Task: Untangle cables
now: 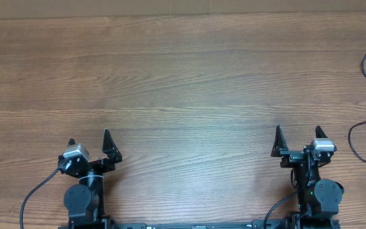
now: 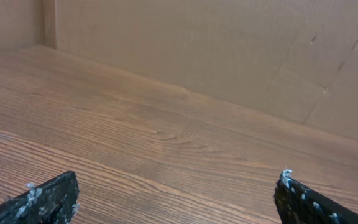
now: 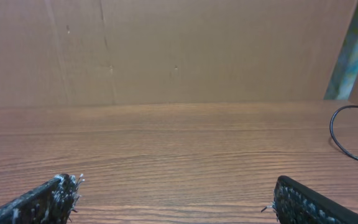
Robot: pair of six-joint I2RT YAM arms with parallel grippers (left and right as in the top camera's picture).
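Left end effector (image 1: 89, 137), right end effector (image 1: 298, 129): jaws spread wide.

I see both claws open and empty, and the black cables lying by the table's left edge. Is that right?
Not quite: the cables lie by the right edge of the table, not the left, as the overhead view shows. The rest holds: the left claw and right claw are open and empty.
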